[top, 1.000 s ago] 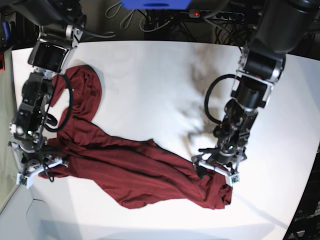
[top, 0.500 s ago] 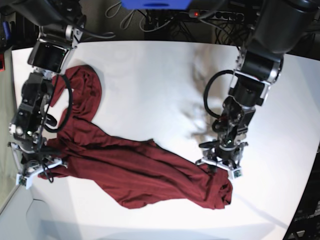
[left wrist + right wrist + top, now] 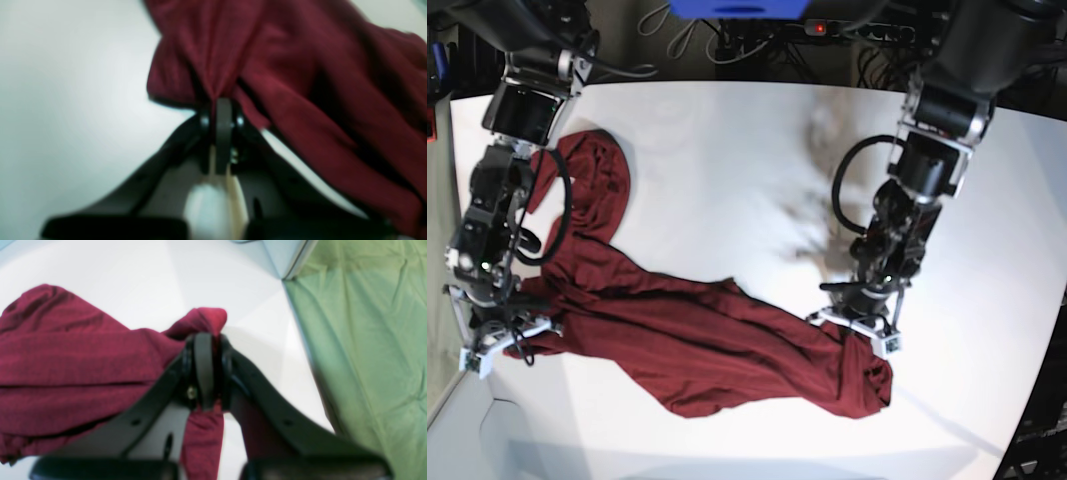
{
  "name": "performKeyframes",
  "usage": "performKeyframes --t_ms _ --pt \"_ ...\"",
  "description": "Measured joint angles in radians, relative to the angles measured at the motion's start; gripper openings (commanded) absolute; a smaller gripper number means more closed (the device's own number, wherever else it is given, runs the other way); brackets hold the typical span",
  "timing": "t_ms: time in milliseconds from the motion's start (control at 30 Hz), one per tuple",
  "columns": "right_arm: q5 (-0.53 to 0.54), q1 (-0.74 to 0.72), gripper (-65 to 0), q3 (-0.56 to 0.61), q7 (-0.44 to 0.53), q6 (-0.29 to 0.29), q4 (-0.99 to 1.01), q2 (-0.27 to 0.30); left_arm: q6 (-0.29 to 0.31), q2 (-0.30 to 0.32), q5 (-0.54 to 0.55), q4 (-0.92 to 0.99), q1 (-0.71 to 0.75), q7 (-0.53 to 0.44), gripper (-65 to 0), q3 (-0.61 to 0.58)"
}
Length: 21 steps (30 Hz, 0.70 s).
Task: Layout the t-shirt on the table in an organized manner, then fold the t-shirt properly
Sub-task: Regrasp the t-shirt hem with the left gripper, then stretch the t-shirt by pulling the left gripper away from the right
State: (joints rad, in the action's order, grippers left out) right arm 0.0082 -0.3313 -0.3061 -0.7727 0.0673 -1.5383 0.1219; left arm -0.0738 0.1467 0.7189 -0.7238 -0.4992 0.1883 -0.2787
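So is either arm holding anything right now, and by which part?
Both are. The left tool is shut on a bunched fold at the edge of the dark red knit t-shirt; the right tool pinches another bunched edge at its opposite end.

Bright, even light; blurred wrist views

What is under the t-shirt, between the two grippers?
Only the white table shows around the bunched t-shirt. Whatever lies beneath its folds is covered; no bulge suggests another object.

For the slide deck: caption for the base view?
Both grippers, left and right, pinch the crumpled t-shirt on the table.
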Motion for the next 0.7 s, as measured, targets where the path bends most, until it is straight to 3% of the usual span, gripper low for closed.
performKeyframes --t_ms 200,300,433,500,700 --pt "0.002 0.001 -65.0 -0.006 -0.013 0.003 -0.038 0.029 -0.001 0.156 0.137 -0.499 0.104 0.169 -64.9 0.009" --pt "0.001 0.034 -65.0 -0.003 0.010 0.003 -0.105 0.032 0.014 0.224 0.203 -0.669 0.177 0.223 -64.9 0.086" --pt "0.005 0.100 -65.0 0.004 -0.020 0.011 -0.156 0.026 0.008 0.259 0.218 -0.818 0.352 0.372 -64.9 0.232" --pt "0.003 0.122 -65.0 0.000 -0.014 0.049 -0.183 0.026 0.010 0.272 0.224 -0.891 0.430 0.414 -64.9 0.331" --pt "0.004 0.177 -65.0 -0.005 -0.003 0.068 -0.221 0.027 0.018 0.271 0.226 -1.019 0.639 0.568 -64.9 0.653"
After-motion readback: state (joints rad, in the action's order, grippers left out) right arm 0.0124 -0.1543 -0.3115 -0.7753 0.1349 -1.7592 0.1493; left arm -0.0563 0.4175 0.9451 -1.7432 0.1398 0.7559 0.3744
